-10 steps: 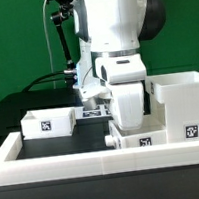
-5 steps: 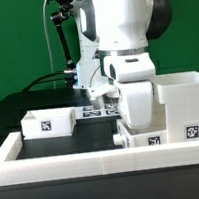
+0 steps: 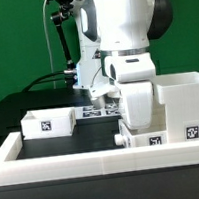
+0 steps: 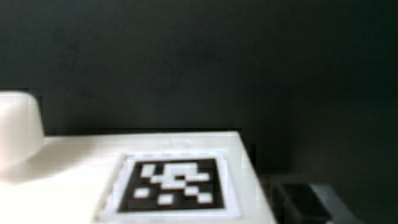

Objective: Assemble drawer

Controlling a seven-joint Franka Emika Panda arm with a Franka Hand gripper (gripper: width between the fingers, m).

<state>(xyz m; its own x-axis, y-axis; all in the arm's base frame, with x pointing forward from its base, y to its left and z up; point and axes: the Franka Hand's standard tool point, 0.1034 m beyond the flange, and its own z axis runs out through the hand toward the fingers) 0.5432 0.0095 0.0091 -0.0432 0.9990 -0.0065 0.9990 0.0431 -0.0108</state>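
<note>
A small white tray (image 3: pixel 143 139) with a tag sits at the front, against the large white housing (image 3: pixel 184 102) on the exterior view's right. My gripper (image 3: pixel 133 125) reaches down onto this tray and its fingertips are hidden behind the hand. The wrist view shows the tray's tagged white face (image 4: pixel 178 150) very close, with one dark finger (image 4: pixel 317 196) beside it. The jaws seem closed on the tray's wall. A second small tray (image 3: pixel 47 122) stands apart at the exterior view's left.
The marker board (image 3: pixel 94 110) lies flat at the back behind the arm. A long low white rim (image 3: pixel 56 171) borders the black table along the front and sides. Cables hang behind the arm.
My gripper and the front tray moved together toward the exterior view's right, up to the housing, then held still. The left tray has not moved.
</note>
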